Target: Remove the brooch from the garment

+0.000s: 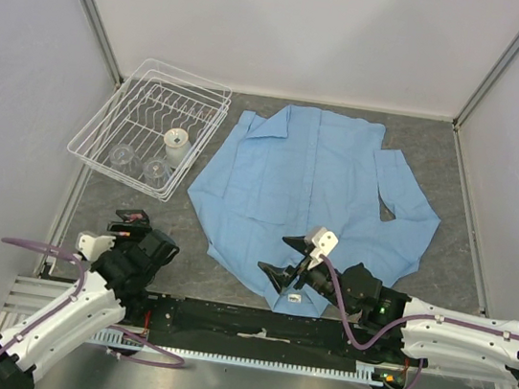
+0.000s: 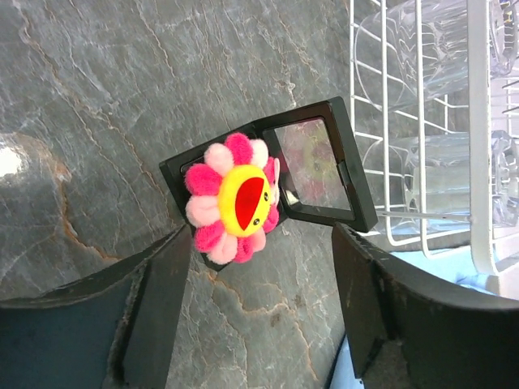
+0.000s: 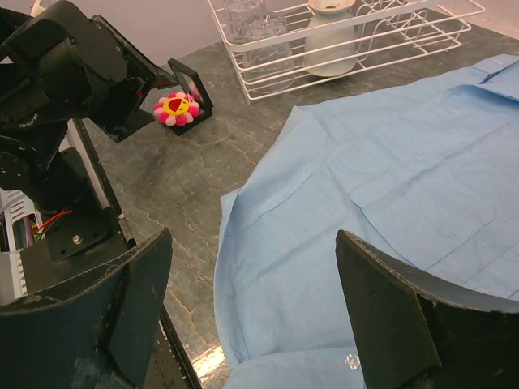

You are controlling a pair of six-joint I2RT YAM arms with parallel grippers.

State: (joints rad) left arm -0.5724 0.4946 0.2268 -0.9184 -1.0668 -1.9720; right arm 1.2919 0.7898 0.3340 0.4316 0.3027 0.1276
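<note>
The brooch (image 2: 233, 198), a pink-red flower with a yellow centre, lies on the base of a small open black box (image 2: 316, 174) with a mirror lid, on the stone table left of the garment. It also shows in the right wrist view (image 3: 176, 108). My left gripper (image 2: 261, 243) is open and empty, its fingers just short of the box on either side. The garment (image 1: 309, 182), a light blue shirt, lies spread flat. My right gripper (image 3: 253, 239) is open and empty above the shirt's near edge (image 3: 389, 162), close to the white label (image 1: 294, 298).
A white wire dish rack (image 1: 153, 126) stands at the back left with a white cup (image 1: 177, 142) and clear glasses in it, just beyond the box (image 1: 130, 220). Grey walls enclose the table on three sides. The two arms' wrists sit well apart at the near edge.
</note>
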